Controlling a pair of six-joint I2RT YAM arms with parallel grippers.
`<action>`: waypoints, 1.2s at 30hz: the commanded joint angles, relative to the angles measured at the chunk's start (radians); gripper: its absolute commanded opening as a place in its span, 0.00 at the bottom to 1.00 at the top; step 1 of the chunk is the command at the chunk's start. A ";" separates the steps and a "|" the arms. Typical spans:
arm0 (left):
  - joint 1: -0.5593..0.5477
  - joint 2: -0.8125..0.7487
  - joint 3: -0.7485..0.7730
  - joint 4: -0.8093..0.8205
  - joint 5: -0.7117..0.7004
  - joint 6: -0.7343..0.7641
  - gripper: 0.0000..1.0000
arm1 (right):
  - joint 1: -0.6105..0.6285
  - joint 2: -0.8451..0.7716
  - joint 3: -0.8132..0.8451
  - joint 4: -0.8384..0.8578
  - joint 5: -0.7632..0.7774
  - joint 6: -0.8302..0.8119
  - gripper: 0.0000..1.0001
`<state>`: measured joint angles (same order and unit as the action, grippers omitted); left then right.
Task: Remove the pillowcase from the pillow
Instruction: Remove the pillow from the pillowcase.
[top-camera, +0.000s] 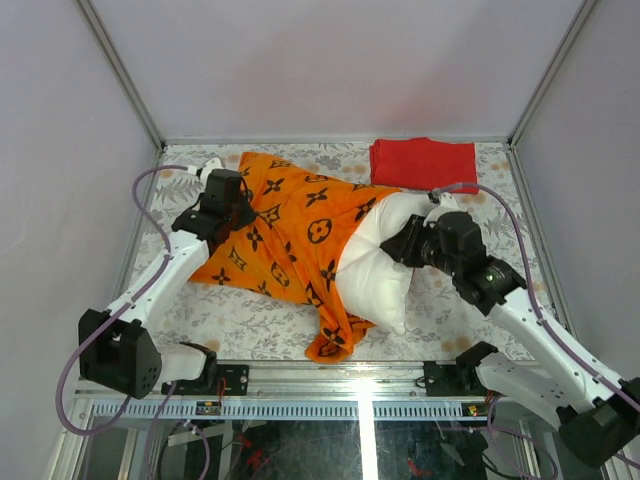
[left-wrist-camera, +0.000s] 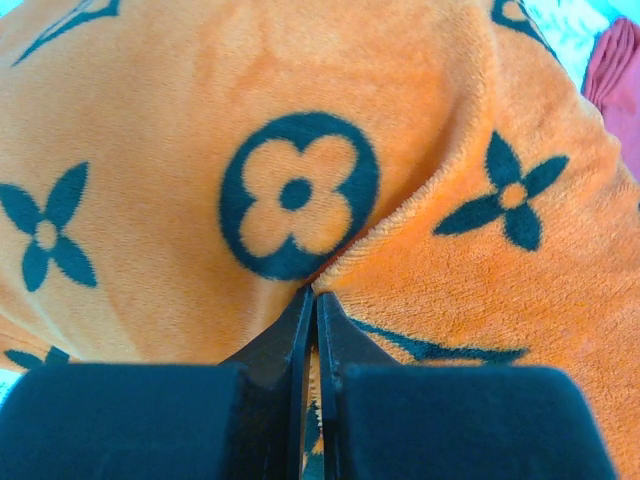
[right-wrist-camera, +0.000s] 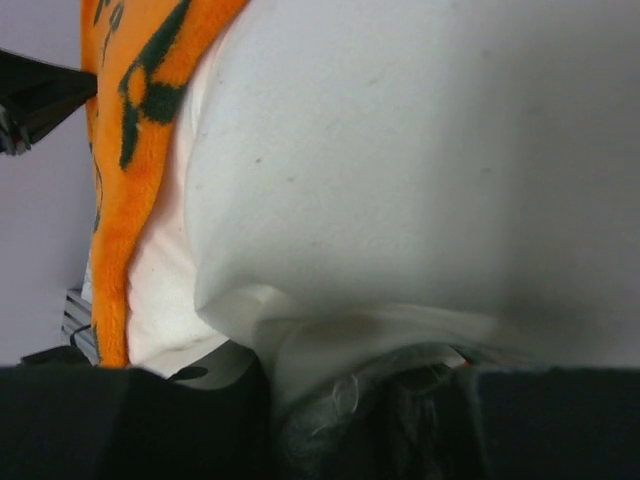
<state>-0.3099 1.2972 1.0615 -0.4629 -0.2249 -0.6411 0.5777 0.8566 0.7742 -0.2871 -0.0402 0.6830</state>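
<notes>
Nearest the viewer, a metal rail (top-camera: 350, 385) runs along the table's front edge, with the two black-and-white robot arms bolted to it, one at each end.

From the overhead view, moving left to right: the left arm reaches forward and inward, and the left gripper (top-camera: 240, 212) holds up the left part of the pillowcase (top-camera: 290, 225). The pillowcase is bright orange fleece printed with black flowers, stars and circles. It lies crumpled across the middle of the table, covering the left half of the pillow (top-camera: 385, 270), and a tail of it trails toward the front edge. The plump white pillow sticks out of the cover's right side, bare and angled toward the front.

The right gripper (top-camera: 408, 243) bites into the pillow's exposed right end. Behind it, at the back right, a folded red cloth (top-camera: 423, 163) lies flat, close to the pillowcase's far corner. A floral table covering (top-camera: 250, 325) lies under everything.

In the left wrist view, the left gripper (left-wrist-camera: 313, 295) has its black fingertips pressed together on a pinched fold of the pillowcase (left-wrist-camera: 420, 120), and creases run out from the tips.

In the right wrist view, the right gripper (right-wrist-camera: 350, 400) is clamped on a bunch of the pillow (right-wrist-camera: 420, 160), white fabric gathered between its dark fingers, with the pillowcase (right-wrist-camera: 105, 200) edge hanging at the left.
</notes>
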 joint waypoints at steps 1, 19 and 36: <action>0.112 -0.027 -0.044 -0.020 -0.071 -0.040 0.00 | -0.135 0.109 0.120 -0.013 -0.302 -0.069 0.00; 0.539 -0.041 -0.046 0.001 0.226 -0.006 0.00 | -0.217 0.259 0.079 0.068 -0.417 0.005 0.00; 0.508 -0.177 -0.074 0.132 0.485 -0.049 1.00 | -0.216 0.237 0.030 0.061 -0.263 0.155 0.00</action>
<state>0.2493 1.1168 0.9218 -0.3725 0.2539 -0.7029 0.3592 1.1179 0.7967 -0.2016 -0.3527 0.7944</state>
